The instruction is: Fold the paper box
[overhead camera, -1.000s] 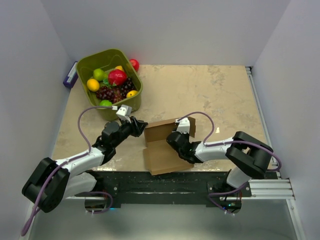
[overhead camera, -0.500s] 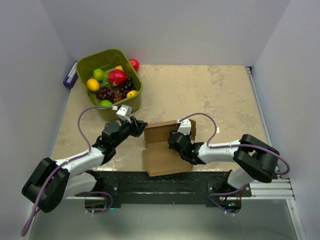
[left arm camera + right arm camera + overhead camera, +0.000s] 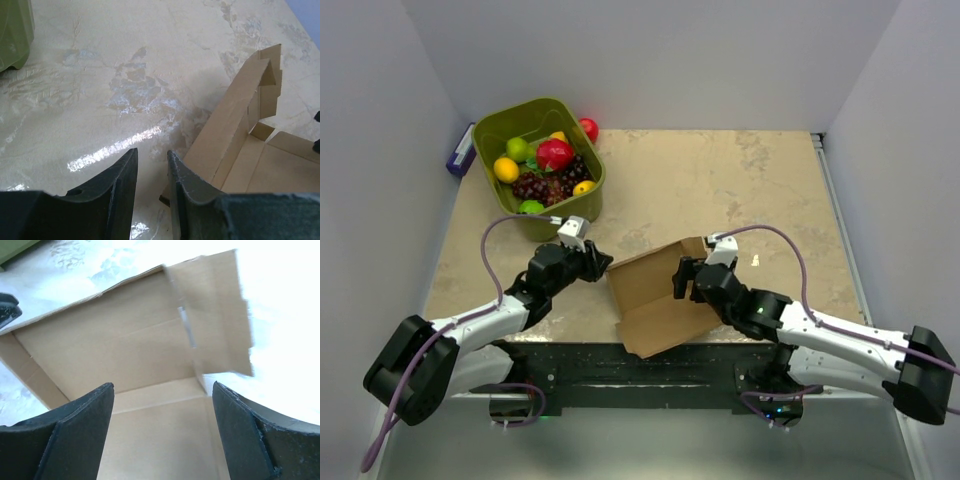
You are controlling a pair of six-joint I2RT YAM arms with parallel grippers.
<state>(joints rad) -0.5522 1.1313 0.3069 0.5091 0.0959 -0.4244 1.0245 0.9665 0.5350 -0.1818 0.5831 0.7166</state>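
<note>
Paper box [image 3: 655, 300] location: on the table [image 3: 740, 180], between the two grippers. It is partly erected, with the base panel flat, one long wall raised, and a side flap standing at the wall's end.

Right gripper [image 3: 687, 281]: jaws spread wide, nothing held. In the right wrist view the right gripper [image 3: 162, 387] hangs over the open interior of the box [image 3: 125, 355]. The base panel lies directly below the fingers and the long wall stands just ahead of them. The side flap rises ahead and to the right. Whether either finger touches the cardboard cannot be told.

Left gripper [image 3: 598, 262]: jaws set to a narrow gap, nothing held. In the left wrist view bare table surface and the near corner of the box show between the fingers of the left gripper [image 3: 152, 155]. The near corner of the box [image 3: 240, 135] lies just beside the finger on the right of that view. From there the raised wall runs away ahead and to the right. Contact between that finger and the corner cannot be confirmed.

Farther out: an olive-green bin [image 3: 597, 190] sits ahead and to the left of the left gripper, apart from it, and contains fruit [image 3: 555, 155]. One corner of the bin [image 3: 15, 35] shows at the upper left of the left wrist view.
</note>
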